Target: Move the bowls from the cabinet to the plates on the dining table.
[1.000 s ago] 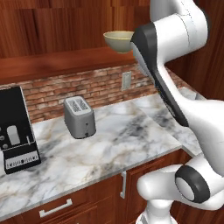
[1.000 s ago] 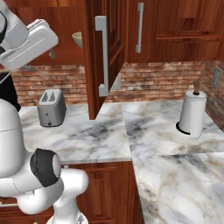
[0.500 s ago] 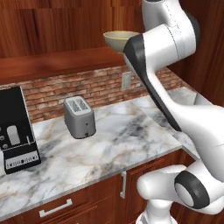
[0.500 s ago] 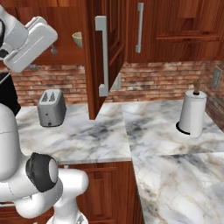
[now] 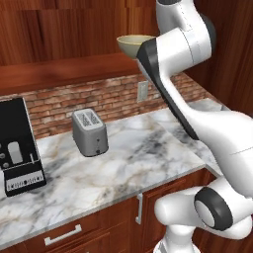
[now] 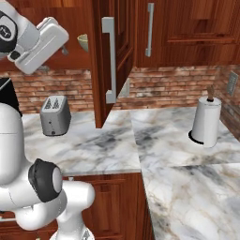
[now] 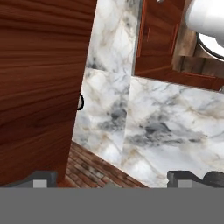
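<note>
Bowl [image 5: 133, 44] in the cabinet [image 6: 110, 56] above the counter [image 5: 123, 163], toaster [image 5: 90, 132] below it.

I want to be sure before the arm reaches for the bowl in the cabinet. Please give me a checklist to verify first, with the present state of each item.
1. Cabinet door open: ok, it stands swung out toward the counter.
2. Tan bowl in place on the shelf: ok, upright, partly hidden behind the arm.
3. Gripper open and empty: ok, the finger tips stand wide apart with nothing between them.
4. Gripper aimed at the bowl: not ok, the hand view looks down at the marble counter.
5. Second bowl located: cannot tell.
6. Toaster clear of the reach: ok, it stands low on the counter.
</note>
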Tool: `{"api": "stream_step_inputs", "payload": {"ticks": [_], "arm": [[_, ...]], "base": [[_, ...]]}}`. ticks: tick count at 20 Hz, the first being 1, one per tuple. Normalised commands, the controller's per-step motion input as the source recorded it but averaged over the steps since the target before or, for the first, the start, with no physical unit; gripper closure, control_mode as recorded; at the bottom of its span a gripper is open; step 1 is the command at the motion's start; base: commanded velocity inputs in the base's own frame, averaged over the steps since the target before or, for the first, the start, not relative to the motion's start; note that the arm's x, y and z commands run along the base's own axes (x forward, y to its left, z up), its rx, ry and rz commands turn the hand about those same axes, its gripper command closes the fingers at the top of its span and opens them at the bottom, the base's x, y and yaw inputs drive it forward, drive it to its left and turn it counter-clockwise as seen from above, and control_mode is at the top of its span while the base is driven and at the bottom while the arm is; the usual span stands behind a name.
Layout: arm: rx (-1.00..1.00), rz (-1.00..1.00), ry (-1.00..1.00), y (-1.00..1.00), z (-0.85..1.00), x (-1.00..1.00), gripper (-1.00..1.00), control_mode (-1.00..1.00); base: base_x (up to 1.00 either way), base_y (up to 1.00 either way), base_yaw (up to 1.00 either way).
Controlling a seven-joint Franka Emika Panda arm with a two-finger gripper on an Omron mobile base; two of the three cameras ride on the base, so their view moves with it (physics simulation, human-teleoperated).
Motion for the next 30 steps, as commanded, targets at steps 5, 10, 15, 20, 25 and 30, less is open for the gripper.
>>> {"api": "stream_step_inputs", "payload": {"ticks": [5,10,15,20,25,30], "arm": [[-0.02,0.0,-0.01,0.0,0.0,0.39,-1.0,-1.0],[-0.07,0.01,-0.04,-0.01,0.0,0.21,-1.0,-1.0],[-0.07,0.02,-0.04,-0.02,0.0,0.22,-1.0,-1.0],[-0.01,0.06,-0.01,-0.06,0.0,0.25,-1.0,-1.0],[0.0,0.09,0.0,-0.11,0.0,0.33,-1.0,-1.0],[0.0,0.03,0.0,-0.01,0.0,0.33,-1.0,-1.0]], "base": [[0.0,0.0,0.0],[0.0,0.0,0.0],[0.0,0.0,0.0],[0.0,0.0,0.0],[0.0,0.0,0.0],[0.0,0.0,0.0]]}}
